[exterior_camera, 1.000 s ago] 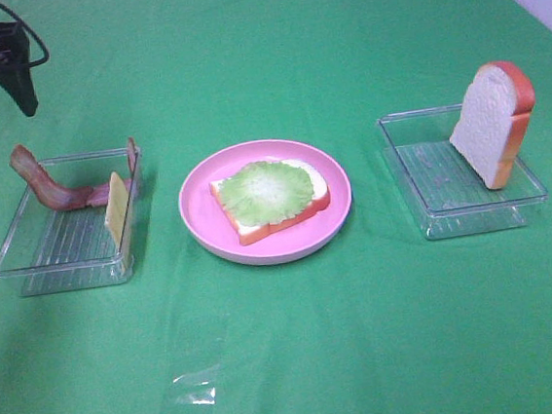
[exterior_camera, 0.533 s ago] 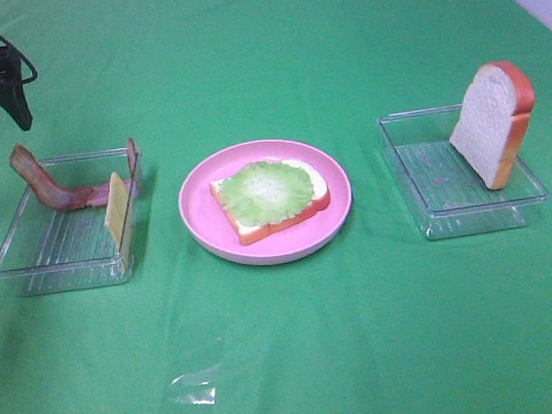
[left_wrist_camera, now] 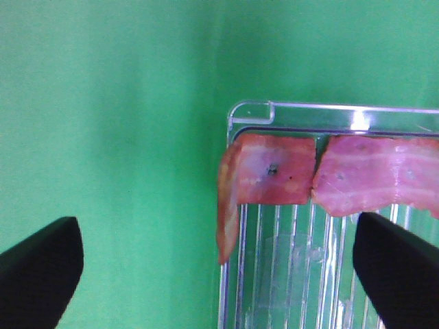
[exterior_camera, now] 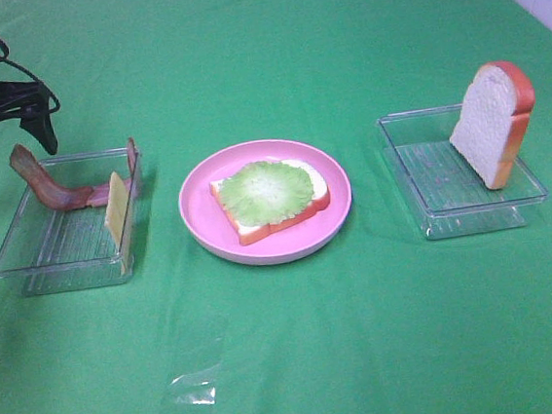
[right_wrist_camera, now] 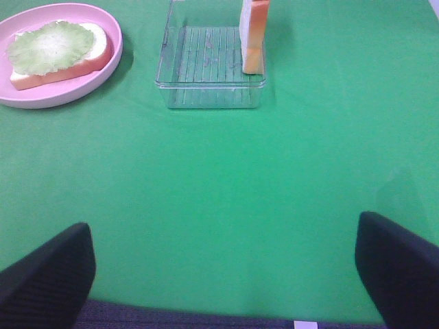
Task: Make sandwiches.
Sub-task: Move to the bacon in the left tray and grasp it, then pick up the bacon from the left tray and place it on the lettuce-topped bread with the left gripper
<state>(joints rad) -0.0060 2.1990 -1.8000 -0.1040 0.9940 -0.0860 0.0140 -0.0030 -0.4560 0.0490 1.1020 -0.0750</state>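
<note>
Green cloth (exterior_camera: 367, 335) covers the table, and nearest the robot the right gripper (right_wrist_camera: 223, 274) hangs by the table's near edge, jaws spread wide and holding nothing, well back from the food, probably so as not to crowd the other arm; a scrap of clear plastic film (exterior_camera: 192, 396) lies crumpled on the cloth ahead, apart from everything; further on, in the middle, the pink plate (exterior_camera: 199, 219) carries the half-built sandwich (exterior_camera: 274, 202), a bottom slice (exterior_camera: 292, 221) lying flat with the lettuce (exterior_camera: 267, 190) on top, set between two trays where either arm can reach it; the right tray (exterior_camera: 434, 221) holds the second bread slice (exterior_camera: 488, 128) on edge at its outer side, a pose that offers its flat faces to a pinch from above; the left tray (exterior_camera: 28, 270) has the cheese square (exterior_camera: 116, 205) upright against the wall nearest the plate, and the bacon strips (exterior_camera: 49, 190) slumped along its far side, ends rising above the rim, likely for the same reason; farthest, the left gripper (left_wrist_camera: 219, 274) hovers over that far outer corner, released and empty, jaws straddling the bacon's bent end, so bacon looks like the next layer.
</note>
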